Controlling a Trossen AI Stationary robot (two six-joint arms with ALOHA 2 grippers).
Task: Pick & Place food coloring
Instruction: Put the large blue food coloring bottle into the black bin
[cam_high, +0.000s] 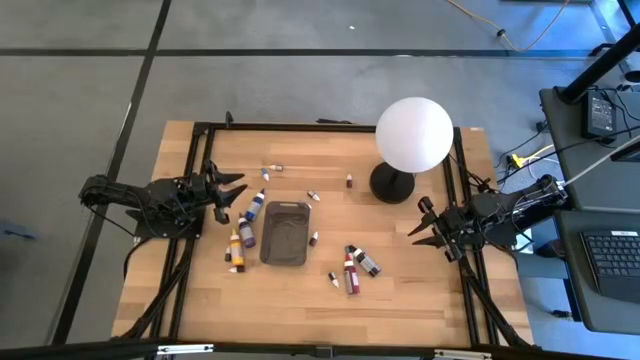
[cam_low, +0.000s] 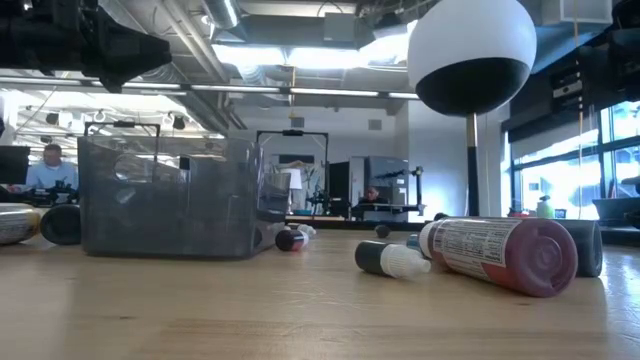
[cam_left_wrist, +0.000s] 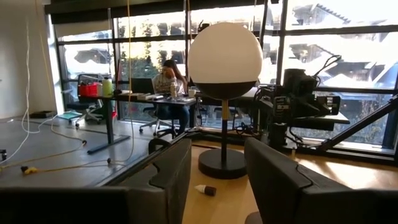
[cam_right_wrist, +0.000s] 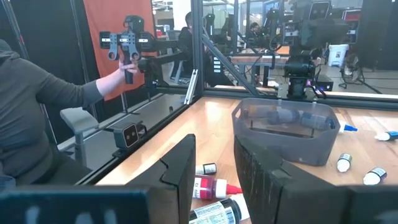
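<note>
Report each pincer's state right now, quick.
Left pincer: open, empty, raised at the table's left edge.
Right pincer: open, holding nothing, at the right edge.

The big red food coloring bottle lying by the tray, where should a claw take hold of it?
Grip the red food coloring bottle across the middle of its body, coming from straight above. It lies on its side, and a dark bottle crowds its cap end.
</note>
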